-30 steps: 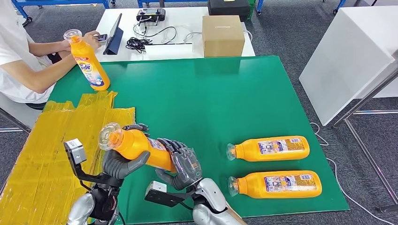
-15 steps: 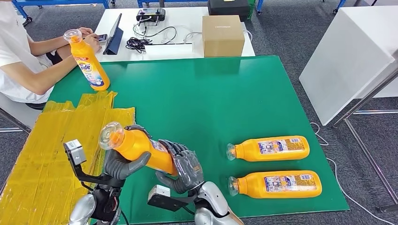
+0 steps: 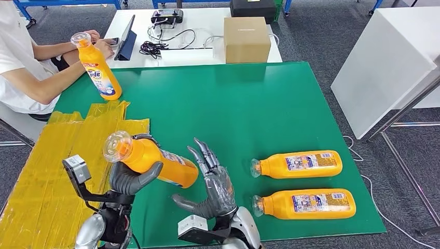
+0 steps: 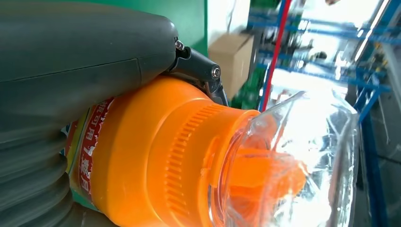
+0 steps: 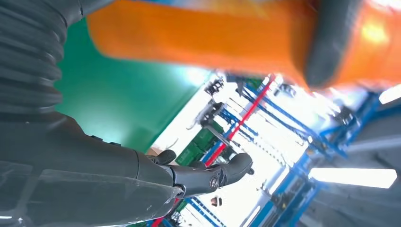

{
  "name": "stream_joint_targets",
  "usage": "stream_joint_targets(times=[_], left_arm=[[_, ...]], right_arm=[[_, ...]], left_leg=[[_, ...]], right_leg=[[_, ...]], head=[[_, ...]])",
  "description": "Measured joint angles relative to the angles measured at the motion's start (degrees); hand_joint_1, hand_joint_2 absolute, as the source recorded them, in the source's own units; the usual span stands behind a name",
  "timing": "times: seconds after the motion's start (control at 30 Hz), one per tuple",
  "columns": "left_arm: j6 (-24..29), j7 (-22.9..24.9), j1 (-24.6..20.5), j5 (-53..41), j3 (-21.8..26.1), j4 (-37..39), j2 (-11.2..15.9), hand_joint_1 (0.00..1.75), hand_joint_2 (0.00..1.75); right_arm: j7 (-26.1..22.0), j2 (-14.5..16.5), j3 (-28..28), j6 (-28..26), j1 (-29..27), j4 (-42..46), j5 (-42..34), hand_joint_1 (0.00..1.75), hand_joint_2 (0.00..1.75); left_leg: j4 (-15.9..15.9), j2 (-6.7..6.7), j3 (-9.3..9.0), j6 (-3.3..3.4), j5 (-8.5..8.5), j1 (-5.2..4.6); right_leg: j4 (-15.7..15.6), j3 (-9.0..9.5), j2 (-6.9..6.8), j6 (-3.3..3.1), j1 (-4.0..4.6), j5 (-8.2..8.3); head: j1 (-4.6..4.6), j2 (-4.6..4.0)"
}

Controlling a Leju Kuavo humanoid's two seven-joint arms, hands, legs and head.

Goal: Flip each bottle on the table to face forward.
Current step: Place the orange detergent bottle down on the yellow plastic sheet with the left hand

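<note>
Just then my right hand (image 3: 214, 188) let go and spread its fingers wide beside the orange bottle (image 3: 150, 160), which my left hand (image 3: 131, 178) alone gripped, lifted off the green table (image 3: 249, 104). That looked like a completed handover; two more bottles (image 3: 300, 164) lay beyond my right hand, back labels up.

Your head view looks forward and down from high over the green table (image 3: 249, 104). Both wrist views sit close behind their hands, turned, facing out toward blue racks. All three share the orange bottle (image 3: 155, 162) (image 4: 156, 161) (image 5: 198, 33) in the left hand (image 3: 129, 179).
</note>
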State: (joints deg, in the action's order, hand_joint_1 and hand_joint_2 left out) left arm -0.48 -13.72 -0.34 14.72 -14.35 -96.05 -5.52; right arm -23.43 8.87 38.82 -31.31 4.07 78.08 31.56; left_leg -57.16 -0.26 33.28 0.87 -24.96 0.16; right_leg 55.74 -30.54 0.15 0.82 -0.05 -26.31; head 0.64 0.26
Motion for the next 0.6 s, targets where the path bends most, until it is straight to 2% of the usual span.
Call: stream_joint_targets(times=[0.07, 0.13, 0.23, 0.3, 0.37, 0.47, 0.53, 0.6], left_arm=[[4.22, -1.16, -0.19, -7.42, 0.62, -0.23, 0.4, 1.75, 1.75], [10.29, -1.79, -0.72, -18.61, 1.6, -0.34, 0.94, 1.75, 1.75], [21.32, 0.23, -1.96, -43.69, 3.69, -0.43, 1.43, 1.75, 1.75], [25.55, 3.7, -3.05, -61.59, 5.15, -0.58, 1.75, 1.75, 1.75], [24.99, 9.04, -4.5, -77.63, 6.21, -0.62, 2.52, 1.75, 1.75], [19.25, 19.02, -7.64, -98.29, 7.01, 1.03, 4.45, 1.75, 1.75], [15.35, 22.44, -10.05, -103.34, 7.11, 3.37, 5.73, 1.75, 1.75], [12.07, 23.87, -12.38, -104.2, 7.11, 6.24, 6.92, 1.75, 1.75]], right_arm=[[-0.8, -0.3, -1.5, 0.39, -2.39, 4.19, -1.61, 0.0, 1.75], [-1.41, -0.62, -3.45, 1.59, -5.13, 9.06, -2.76, 0.0, 1.75], [-3.92, -1.15, -6.83, 3.66, -9.03, 16.65, -3.51, 0.0, 1.75], [-5.4, -1.31, -9.07, 4.72, -11.1, 21.42, -3.45, 0.0, 1.75], [-5.88, -1.33, -11.05, 5.6, -12.38, 25.2, -3.22, 0.0, 1.75], [-5.57, -1.31, -13.83, 6.88, -13.18, 29.2, -2.87, 0.0, 1.75], [-5.4, -1.26, -15.32, 7.56, -13.36, 30.76, -2.81, 0.0, 1.75], [-5.38, -1.16, -16.53, 7.96, -13.46, 31.8, -2.67, 0.0, 1.75]], left_leg=[[0.0, -0.02, 0.01, 0.0, 0.0, 0.0], [0.0, -0.02, 0.03, 0.0, -0.01, 0.0], [0.0, -0.02, 0.04, 0.0, -0.01, 0.0], [0.01, -0.02, 0.04, 0.0, -0.01, 0.0], [0.01, -0.02, 0.03, 0.0, -0.01, 0.0], [0.01, -0.01, 0.01, 0.0, 0.03, 0.0], [0.01, -0.01, -0.01, 0.0, 0.08, 0.0], [0.0, -0.01, -0.02, 0.02, 0.11, 0.0]], right_leg=[[0.0, -0.01, -0.02, 0.0, 0.0, 0.0], [0.0, -0.03, -0.04, 0.0, 0.0, 0.0], [0.0, -0.05, -0.05, 0.0, 0.0, 0.0], [0.0, -0.04, -0.05, 0.0, 0.0, 0.0], [-0.01, -0.03, -0.04, 0.0, 0.0, 0.0], [-0.01, -0.03, -0.04, 0.01, 0.0, 0.03], [0.0, -0.02, -0.04, 0.02, 0.0, 0.05], [0.0, 0.0, -0.04, 0.03, 0.0, 0.06]], head=[[-0.01, 0.0], [-0.01, 0.0], [-0.01, 0.0], [0.0, 0.0], [0.0, 0.0], [0.0, 0.0], [-0.01, 0.0], [-0.01, 0.0]])
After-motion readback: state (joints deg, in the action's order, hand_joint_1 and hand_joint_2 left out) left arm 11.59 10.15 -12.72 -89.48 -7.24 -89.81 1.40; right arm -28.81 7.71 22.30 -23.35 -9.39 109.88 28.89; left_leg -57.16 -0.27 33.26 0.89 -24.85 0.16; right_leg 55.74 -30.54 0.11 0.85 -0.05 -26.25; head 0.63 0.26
